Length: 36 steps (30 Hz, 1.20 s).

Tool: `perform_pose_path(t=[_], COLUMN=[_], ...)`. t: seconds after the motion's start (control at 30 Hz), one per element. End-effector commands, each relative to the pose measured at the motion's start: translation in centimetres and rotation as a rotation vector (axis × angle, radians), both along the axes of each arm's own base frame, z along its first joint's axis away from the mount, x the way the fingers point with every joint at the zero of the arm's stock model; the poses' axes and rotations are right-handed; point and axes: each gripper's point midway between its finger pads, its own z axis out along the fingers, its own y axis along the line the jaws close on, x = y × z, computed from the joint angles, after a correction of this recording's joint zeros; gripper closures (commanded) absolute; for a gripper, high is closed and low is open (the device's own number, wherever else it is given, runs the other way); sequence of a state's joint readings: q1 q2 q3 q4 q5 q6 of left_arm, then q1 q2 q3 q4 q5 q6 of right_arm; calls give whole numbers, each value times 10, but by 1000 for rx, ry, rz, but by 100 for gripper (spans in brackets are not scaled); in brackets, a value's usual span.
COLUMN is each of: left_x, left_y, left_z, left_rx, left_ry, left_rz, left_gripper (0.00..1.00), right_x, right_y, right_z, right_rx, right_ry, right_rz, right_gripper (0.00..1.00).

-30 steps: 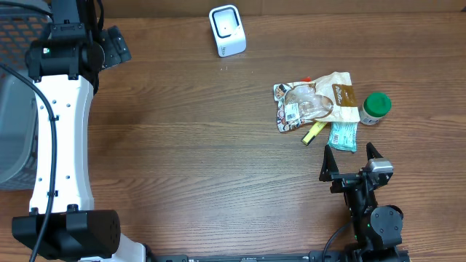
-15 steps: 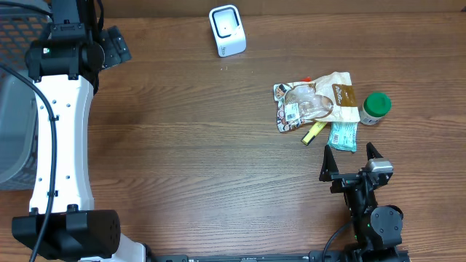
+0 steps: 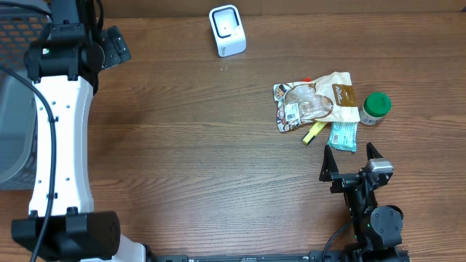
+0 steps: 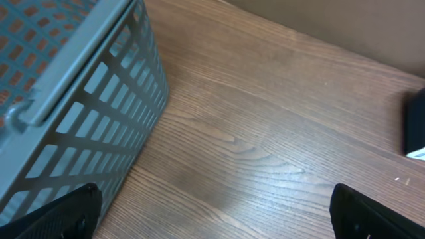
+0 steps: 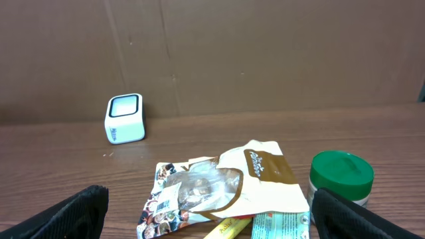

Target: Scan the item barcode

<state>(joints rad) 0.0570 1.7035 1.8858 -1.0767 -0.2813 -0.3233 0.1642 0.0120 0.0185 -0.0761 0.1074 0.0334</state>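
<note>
A white barcode scanner (image 3: pixel 227 30) (image 5: pixel 125 118) stands at the back of the table. The items lie in a heap at the right: a brown and white snack bag (image 3: pixel 314 102) (image 5: pixel 232 186) with a white barcode label (image 5: pixel 174 194), a yellow stick (image 3: pixel 313 133), a teal packet (image 3: pixel 342 136) and a green-lidded jar (image 3: pixel 376 108) (image 5: pixel 341 176). My right gripper (image 3: pixel 350 160) (image 5: pixel 212 222) is open just in front of the heap and holds nothing. At the far left, by the basket, my left gripper (image 4: pixel 216 216) is open over bare wood.
A grey mesh basket (image 3: pixel 13 109) (image 4: pixel 73 93) stands at the table's left edge, close to the left arm (image 3: pixel 62 124). A brown wall (image 5: pixel 265 53) rises behind the scanner. Bare wood lies between basket and items.
</note>
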Motion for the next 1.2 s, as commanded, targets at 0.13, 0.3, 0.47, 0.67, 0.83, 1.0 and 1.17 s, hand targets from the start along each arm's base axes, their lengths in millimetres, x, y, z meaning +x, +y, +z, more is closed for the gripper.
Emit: perform_pose_path(t=[0.13,0.3,0.47,0.67,0.83,1.0,1.17], left_x=[-73,-134,-179,-207,-236,-270,-296], left_y=[-11,-13,-14,-15,-16,-17,-18], left_z=[121,179,208,209,191,151,108], left_rx=[13,20,24,25,25,21,19], left_ry=[-321,-506,-620,-639,-603,-525,-482], left_rz=[-6,-5,-5,-5,-4,-5,-5], left_gripper=[0,0,0,0,0,0,0], right_x=[0,0,0,0,0,0,0], right_y=[0,0,0,0,0,0,0], right_z=[-2,-3,-2,-3,-3,-3,-2], right_rx=[-4,-4,-4,-4,-4,-4,-4], right_ry=[-2,-1,-2,-1,-1,-1,-2], right_rz=[1,1,1,1,1,1,1], right_gripper=[0,0,0,0,0,0,0])
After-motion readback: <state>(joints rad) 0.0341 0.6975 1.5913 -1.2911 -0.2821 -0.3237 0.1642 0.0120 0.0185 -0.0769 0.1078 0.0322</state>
